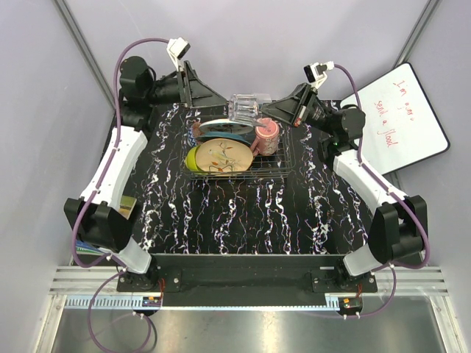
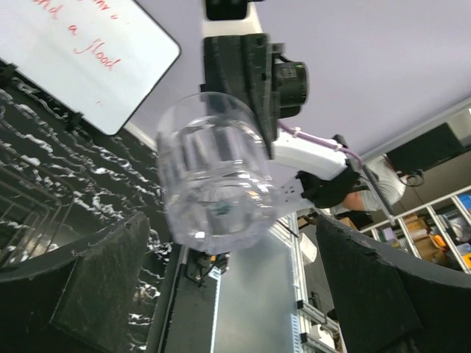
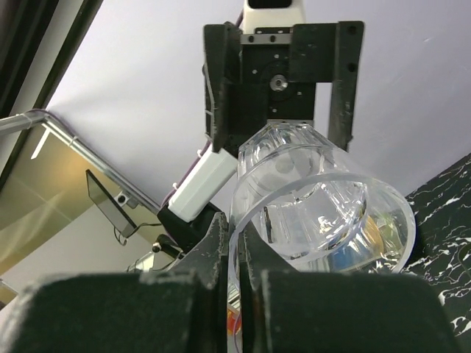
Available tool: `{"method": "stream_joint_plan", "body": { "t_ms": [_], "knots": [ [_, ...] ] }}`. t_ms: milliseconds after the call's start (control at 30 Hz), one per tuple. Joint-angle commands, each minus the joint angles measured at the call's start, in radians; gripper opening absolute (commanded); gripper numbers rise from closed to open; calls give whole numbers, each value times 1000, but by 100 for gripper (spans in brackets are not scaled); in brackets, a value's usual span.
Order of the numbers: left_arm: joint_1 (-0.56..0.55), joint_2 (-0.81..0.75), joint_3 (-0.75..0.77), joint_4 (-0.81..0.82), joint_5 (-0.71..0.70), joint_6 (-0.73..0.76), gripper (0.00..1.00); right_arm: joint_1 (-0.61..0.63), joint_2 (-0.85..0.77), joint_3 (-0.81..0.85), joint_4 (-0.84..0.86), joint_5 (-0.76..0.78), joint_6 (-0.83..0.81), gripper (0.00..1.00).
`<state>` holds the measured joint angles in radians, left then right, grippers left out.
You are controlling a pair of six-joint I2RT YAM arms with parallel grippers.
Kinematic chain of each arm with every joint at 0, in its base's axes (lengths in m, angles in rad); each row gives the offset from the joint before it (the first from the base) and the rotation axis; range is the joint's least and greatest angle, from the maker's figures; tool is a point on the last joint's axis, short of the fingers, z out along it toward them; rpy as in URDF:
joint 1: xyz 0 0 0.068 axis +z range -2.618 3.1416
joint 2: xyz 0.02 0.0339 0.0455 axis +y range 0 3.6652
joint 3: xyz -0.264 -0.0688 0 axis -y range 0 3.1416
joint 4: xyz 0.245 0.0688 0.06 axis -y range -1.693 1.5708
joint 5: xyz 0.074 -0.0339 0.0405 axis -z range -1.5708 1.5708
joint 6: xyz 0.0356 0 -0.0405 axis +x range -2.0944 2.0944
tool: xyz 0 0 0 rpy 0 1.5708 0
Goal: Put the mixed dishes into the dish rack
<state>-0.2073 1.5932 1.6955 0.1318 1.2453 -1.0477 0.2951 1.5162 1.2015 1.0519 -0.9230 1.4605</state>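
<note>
Right claw (image 3: pixel 235 246) pinches the rim wall of the clear glass (image 3: pixel 316 213), one finger inside, one outside. We log the left claw (image 2: pixel 232 239) as spread wide, its pads flanking the glass without apparent contact. We see the glass held sideways in the air above the far edge of the dish rack (image 1: pixel 284 166), which sits on the tabletop (image 1: pixel 243 217) with pink mug (image 1: pixel 266 134), peach floral plate (image 1: pixel 224 155) and lime-yellow bowl (image 1: pixel 191 158) inside.

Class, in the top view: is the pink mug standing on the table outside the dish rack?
No, the pink mug sits inside the wire dish rack, at its right end.
</note>
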Motion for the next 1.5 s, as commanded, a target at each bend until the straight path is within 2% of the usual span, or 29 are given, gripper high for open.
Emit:
{"method": "stream_joint_plan", "body": {
  "t_ms": [0, 233, 667, 700, 733, 767, 833, 867, 900, 933, 967, 1000, 1100, 1133, 1200, 1233, 1300, 1333, 1400, 1433, 1467],
  "knots": [
    [-15, -39, 7, -162, -90, 196, 99, 1, -28, 46, 94, -16, 27, 0],
    [-89, -1, 64, -218, -141, 264, 99, 1, 21, 79, 134, -10, 61, 0],
    [-170, 19, 72, -179, -147, 247, 99, 26, 108, 127, 195, 13, 98, 0],
    [-170, 19, 67, -176, -149, 258, 94, 27, 108, 128, 192, 13, 95, 0],
    [-170, 19, 67, -170, -145, 261, 77, 29, 108, 129, 189, 13, 93, 0],
    [-170, 22, 78, -173, -150, 264, 67, 27, 108, 125, 188, 12, 92, 0],
    [-172, 33, 108, -269, -171, 328, 34, 27, 102, 116, 180, 6, 87, 0],
    [-170, 34, 148, -318, -214, 368, 7, 27, 96, 113, 160, -3, 69, 0],
    [-170, 34, 168, -422, -243, 456, 0, 27, 78, 101, 146, -8, 58, 0],
    [-170, 34, 188, -460, -268, 494, 0, 26, 65, 90, 131, -14, 43, 0],
    [-169, 31, 210, -489, -305, 549, 0, 22, 50, 66, 82, -25, -1, 2],
    [-172, 30, 223, -555, -331, 583, 0, 18, 17, 52, 48, -31, -27, 27],
    [-179, 17, 265, -674, -449, 708, 0, -10, -75, -20, -129, -53, -168, 50],
    [-188, 14, 301, -716, -537, 753, 0, -19, -108, -43, -261, -51, -268, 68],
    [-227, 17, 343, -834, -610, 900, 0, -63, -216, -115, -404, -24, -377, 78],
    [-243, 22, 386, -871, -680, 943, 0, -80, -259, -138, -549, -8, -493, 89],
    [-286, 50, 426, -964, -722, 1041, 0, -109, -402, -189, -729, 114, -619, 96],
    [-302, 65, 466, -994, -769, 1067, 0, -109, -456, -201, -918, 288, -758, 97],
    [-343, 140, 522, -1101, -787, 1124, 0, -111, -623, -249, -1033, 494, -834, 97],
    [-356, 171, 580, -1135, -790, 1140, 0, -111, -678, -273, -1087, 668, -873, 98],
    [-375, 236, 604, -1191, -784, 1164, 0, -113, -730, -317, -1096, 731, -885, 99]
  ]
}}
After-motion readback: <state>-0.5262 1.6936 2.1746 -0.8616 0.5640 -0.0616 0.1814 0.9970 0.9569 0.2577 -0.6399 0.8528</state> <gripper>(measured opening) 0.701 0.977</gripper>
